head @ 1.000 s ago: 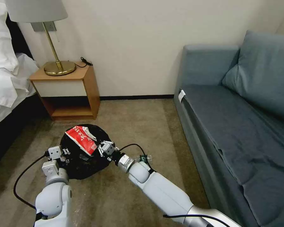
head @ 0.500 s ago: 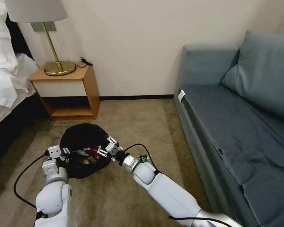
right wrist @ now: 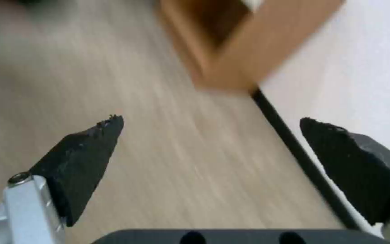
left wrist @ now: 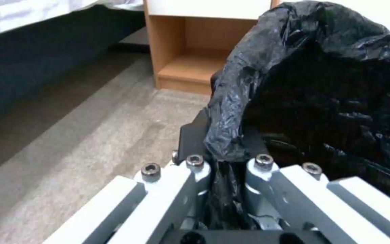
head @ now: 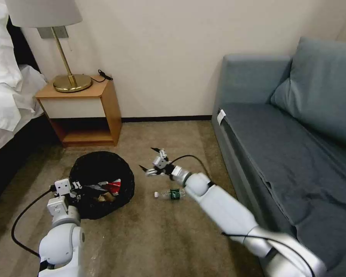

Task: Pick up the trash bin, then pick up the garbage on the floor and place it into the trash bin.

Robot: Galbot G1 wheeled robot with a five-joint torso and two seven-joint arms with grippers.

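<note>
Carpet holds the bottle; right pincer gapes, left pincer clenches bin liner.

Left gripper is clamped on the left rim of the trash bin, red packet sitting inside. Right gripper hangs spread wide over the carpet, bottle lying just beside its arm.
</note>
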